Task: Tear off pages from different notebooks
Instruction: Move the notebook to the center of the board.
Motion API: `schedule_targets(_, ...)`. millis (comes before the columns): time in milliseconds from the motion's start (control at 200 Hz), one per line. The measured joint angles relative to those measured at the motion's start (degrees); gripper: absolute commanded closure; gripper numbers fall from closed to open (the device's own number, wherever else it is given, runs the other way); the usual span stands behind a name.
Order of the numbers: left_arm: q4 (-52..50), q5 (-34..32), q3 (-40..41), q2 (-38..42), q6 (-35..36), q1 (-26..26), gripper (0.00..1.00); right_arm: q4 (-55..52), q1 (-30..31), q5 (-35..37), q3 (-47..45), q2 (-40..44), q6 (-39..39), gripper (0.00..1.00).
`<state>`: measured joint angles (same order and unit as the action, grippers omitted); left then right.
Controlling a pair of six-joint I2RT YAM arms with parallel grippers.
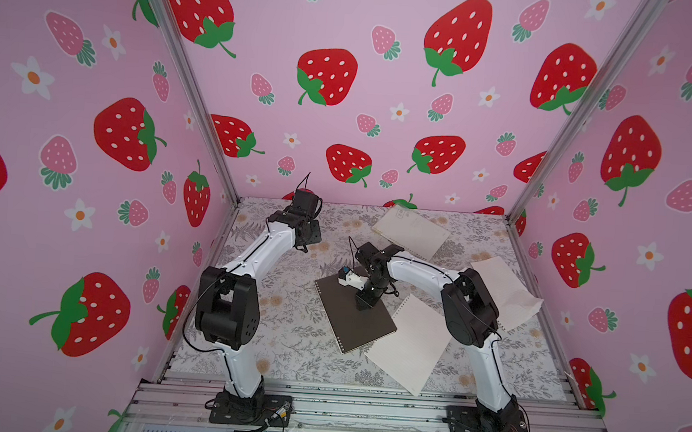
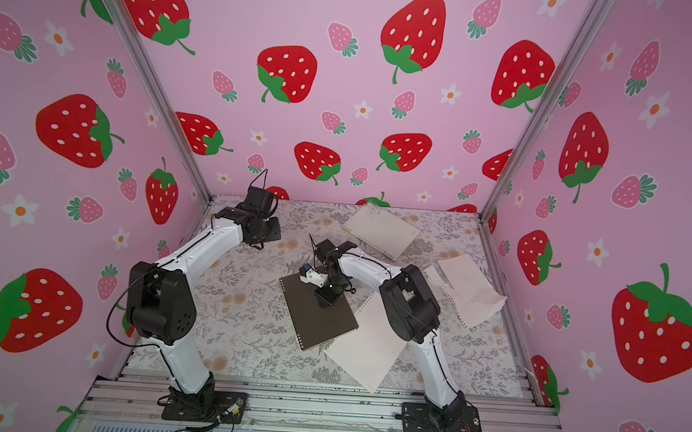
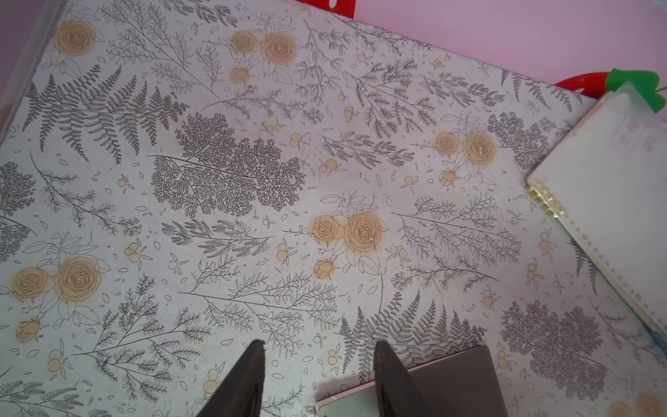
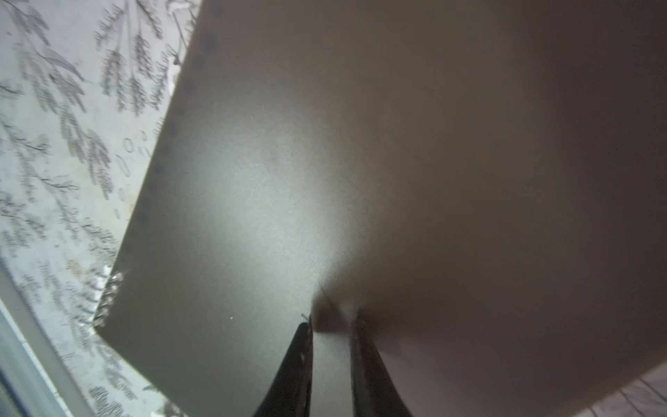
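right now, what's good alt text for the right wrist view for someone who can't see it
The dark notebook cover fills most of the right wrist view, with the right gripper pointing at it, jaws narrowly apart and empty. Its spiral binding runs along one edge, with the floral table blurred beyond.

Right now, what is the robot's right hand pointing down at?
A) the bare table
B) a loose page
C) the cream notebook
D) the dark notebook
D: the right gripper points down at the dark notebook, and the right wrist view shows its cover under the tips.
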<state>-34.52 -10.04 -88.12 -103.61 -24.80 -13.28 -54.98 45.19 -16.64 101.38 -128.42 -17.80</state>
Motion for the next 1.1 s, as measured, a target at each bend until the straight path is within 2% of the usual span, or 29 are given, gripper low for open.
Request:
schedule_targets(225,-0.15,0.00,2.27,3.08,-0.11,0.02,0.48,-2.56,-0.70,-4.13,9.07,-6.45,2.47,0.81)
schedule_targets(485,-0.13,0.09,4.61,4.98,-0.20,0.07,0.48,-1.95,-4.90,-8.48,19.71,-13.66,8.46,0.81)
schedule_targets(825,-1.49,0.22,5.09,5.01,-0.52,0.07,0.48,0.28,-11.89,-6.36,35.17,-20.04,13.92,0.79)
schedule_targets(950,-1.44,0.46,5.09,5.01,-0.83,0.07,0.48,1.36,-12.98,-5.55,34.23,-18.64,13.99,0.78)
schedule_targets(1101,-1.29,1.14,5.09,5.01,-1.46,0.07,0.48,2.99,-11.61,-5.86,19.98,-8.83,13.07,0.78)
